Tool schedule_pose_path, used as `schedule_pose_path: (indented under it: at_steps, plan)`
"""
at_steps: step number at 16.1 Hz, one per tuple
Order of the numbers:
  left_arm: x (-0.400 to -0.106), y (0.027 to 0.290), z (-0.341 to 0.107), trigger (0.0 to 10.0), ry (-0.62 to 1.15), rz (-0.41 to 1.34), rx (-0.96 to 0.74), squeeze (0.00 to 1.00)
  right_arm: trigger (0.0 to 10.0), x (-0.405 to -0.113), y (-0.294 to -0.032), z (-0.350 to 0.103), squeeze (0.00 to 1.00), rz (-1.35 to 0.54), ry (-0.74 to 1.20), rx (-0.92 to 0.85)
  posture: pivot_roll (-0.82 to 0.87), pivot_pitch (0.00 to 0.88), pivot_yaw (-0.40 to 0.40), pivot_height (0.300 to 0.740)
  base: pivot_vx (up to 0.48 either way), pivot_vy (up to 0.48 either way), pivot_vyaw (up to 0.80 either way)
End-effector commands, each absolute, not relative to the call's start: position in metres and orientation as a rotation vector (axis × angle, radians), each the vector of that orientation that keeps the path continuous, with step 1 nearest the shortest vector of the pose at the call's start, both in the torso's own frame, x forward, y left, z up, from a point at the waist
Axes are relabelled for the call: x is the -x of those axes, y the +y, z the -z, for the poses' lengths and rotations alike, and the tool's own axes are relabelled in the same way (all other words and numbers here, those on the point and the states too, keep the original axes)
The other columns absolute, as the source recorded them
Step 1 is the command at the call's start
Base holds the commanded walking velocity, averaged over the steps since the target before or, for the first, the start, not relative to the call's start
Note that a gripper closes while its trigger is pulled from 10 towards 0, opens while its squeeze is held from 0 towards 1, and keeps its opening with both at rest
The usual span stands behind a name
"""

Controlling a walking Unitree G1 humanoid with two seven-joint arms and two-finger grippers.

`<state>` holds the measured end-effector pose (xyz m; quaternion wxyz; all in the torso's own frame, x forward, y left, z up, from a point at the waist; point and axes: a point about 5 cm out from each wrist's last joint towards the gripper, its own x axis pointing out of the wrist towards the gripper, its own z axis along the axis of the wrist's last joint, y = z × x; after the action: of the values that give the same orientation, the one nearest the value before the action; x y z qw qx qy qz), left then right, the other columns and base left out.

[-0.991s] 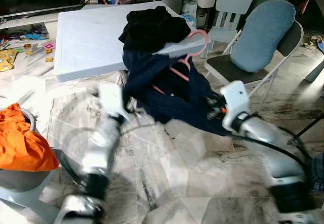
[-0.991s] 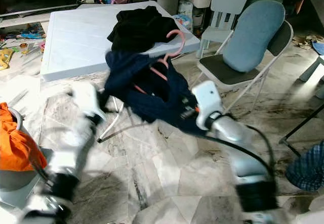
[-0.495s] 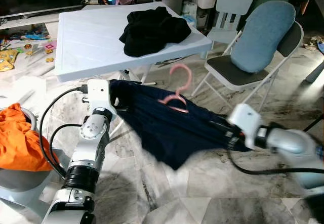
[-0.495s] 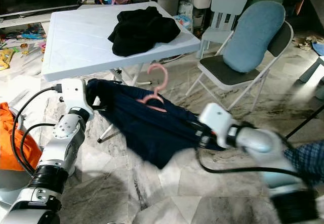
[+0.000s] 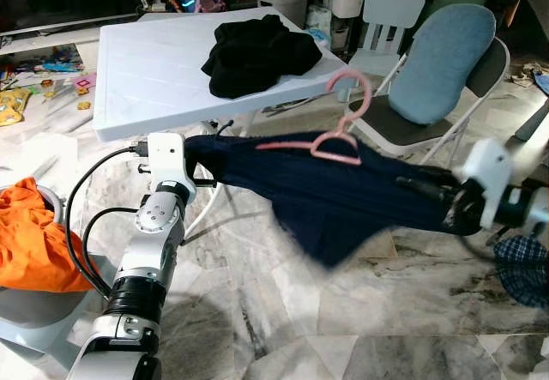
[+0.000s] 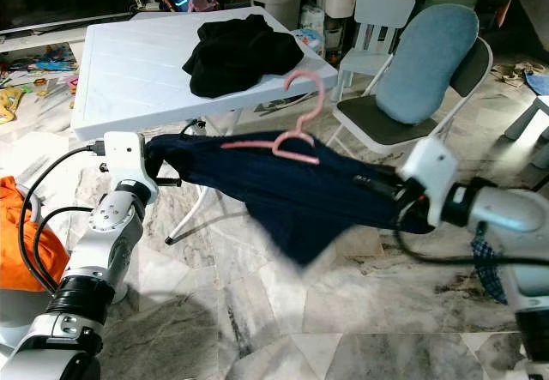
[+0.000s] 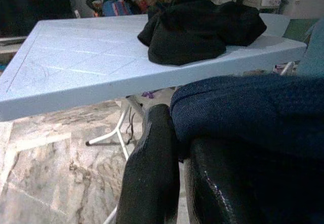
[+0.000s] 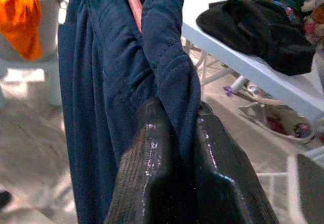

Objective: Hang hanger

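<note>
The pink hanger already sits inside the navy garment, stretched in the air beside the table between the left end effector and right end effector, both clamped on its cloth, so hanging it up remains.

The floor was grey-veined marble tile. A white folding table carried a heap of black clothes. Beside it stood a folding chair with a blue cushion, a small white chair behind.
</note>
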<state>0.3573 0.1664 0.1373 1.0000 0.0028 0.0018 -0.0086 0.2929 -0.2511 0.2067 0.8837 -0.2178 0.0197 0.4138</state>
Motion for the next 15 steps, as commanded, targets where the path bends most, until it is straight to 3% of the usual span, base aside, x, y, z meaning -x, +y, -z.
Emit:
schedule_pose_path:
  at_steps: [1, 6, 12, 15]
  plan:
    - [-0.349, 0.224, -0.126, 0.0, 0.076, -0.227, 0.009, 0.0, 10.0, -0.288, -0.289, -0.234, 0.0, -0.717, 0.015, 0.45, -0.18, 0.0, 0.043, 0.74, 0.0, 0.0, 0.0]
    - [-0.345, 0.222, -0.113, 0.0, 0.14, -0.21, 0.042, 0.0, 10.0, -0.287, -0.287, -0.257, 0.0, -0.79, -0.042, 0.329, -0.18, 0.0, 0.059, 0.74, 0.0, 0.0, 0.0]
    - [-0.35, 0.226, -0.127, 0.0, 0.122, -0.207, 0.047, 0.0, 10.0, -0.265, -0.289, -0.231, 0.0, -0.909, 0.185, 0.635, -0.18, 0.007, 0.083, 0.74, 0.0, 0.0, 0.0]
    - [-0.349, 0.203, -0.114, 0.0, 0.193, -0.087, 0.07, 0.0, 10.0, -0.27, -0.269, -0.225, 0.0, -0.881, 0.099, 0.795, -0.18, 0.001, 0.082, 0.74, 0.0, 0.0, 0.0]
